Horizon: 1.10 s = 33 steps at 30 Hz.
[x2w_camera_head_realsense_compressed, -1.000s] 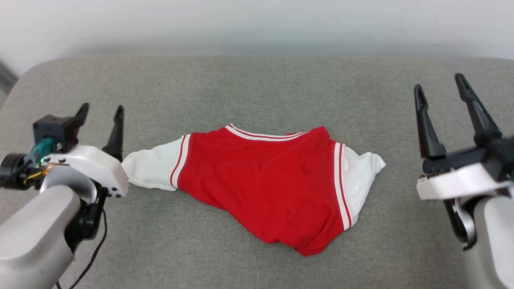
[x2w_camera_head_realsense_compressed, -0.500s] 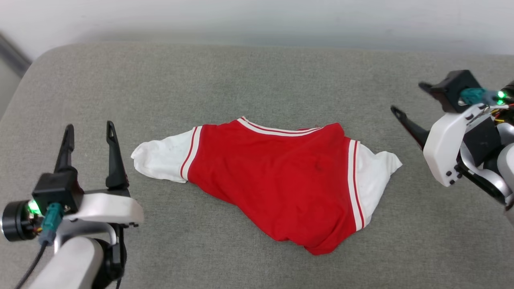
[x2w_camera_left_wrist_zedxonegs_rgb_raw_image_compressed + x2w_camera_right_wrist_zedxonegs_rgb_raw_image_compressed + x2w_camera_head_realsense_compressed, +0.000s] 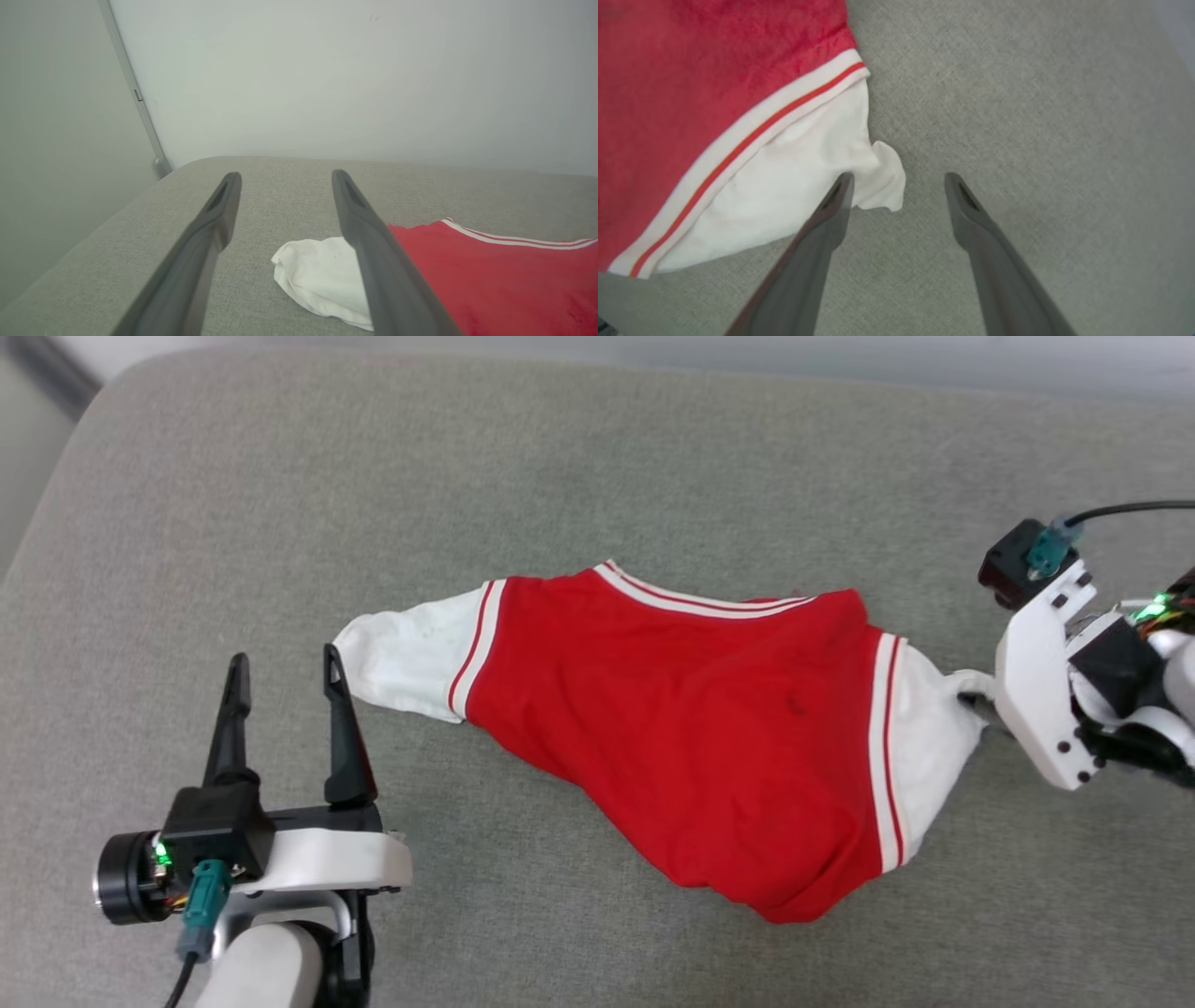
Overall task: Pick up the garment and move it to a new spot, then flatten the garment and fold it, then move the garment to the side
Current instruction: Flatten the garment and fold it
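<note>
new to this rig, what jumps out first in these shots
A crumpled red garment with white sleeves lies in the middle of the grey cushion. The open right hand is at one sleeve tip, and the open left hand sits beside the other sleeve.

From the right wrist, the right gripper (image 3: pixel 899 178) has one finger masking part of the near white sleeve of the garment (image 3: pixel 691 93). Whether it touches the cloth is unclear, and the red body runs off the frame beyond. In the head view a dark finger shows past its white housing (image 3: pixel 1041 700), at the sleeve tip. From the left wrist, the inner finger of the left gripper (image 3: pixel 287 175) covers the other sleeve's striped seam.
</note>
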Tool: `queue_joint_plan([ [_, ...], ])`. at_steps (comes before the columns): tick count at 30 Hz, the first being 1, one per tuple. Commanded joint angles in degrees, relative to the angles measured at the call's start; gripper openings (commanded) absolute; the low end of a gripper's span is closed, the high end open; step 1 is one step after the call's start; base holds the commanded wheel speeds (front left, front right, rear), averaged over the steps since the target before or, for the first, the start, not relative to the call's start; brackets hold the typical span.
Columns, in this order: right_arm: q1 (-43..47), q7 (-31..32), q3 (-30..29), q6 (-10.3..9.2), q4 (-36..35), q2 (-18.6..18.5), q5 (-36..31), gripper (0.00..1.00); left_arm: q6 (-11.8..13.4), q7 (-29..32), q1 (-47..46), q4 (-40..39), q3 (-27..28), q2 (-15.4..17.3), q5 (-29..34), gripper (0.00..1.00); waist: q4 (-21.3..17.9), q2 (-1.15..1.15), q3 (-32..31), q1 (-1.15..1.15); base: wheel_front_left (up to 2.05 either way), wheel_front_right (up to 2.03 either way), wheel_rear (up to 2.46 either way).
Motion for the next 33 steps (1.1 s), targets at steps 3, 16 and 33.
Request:
queue_joint_plan([
  [3,0.17,-0.64,2.87,-0.06,3.36,1.75,1.13,1.00,-2.15,-0.14,-0.91,0.69,1.23,-2.99,2.30,1.00,1.97,0.00,2.66,0.00,0.00,0.00,0.00],
  [16,-3.44,-11.06,5.85,-0.07,1.39,-2.23,6.22,0.00,-8.18,-0.14,1.24,2.98,8.19,-9.02,7.75,1.00,-0.33,0.00,0.39,0.00,0.00,0.00,0.00],
  [33,5.50,-10.10,3.89,-0.07,12.67,-5.91,12.87,0.00,-13.07,-0.14,0.77,4.16,11.88,-11.68,11.58,1.00,-2.13,0.00,1.95,0.00,0.00,0.00,0.00],
])
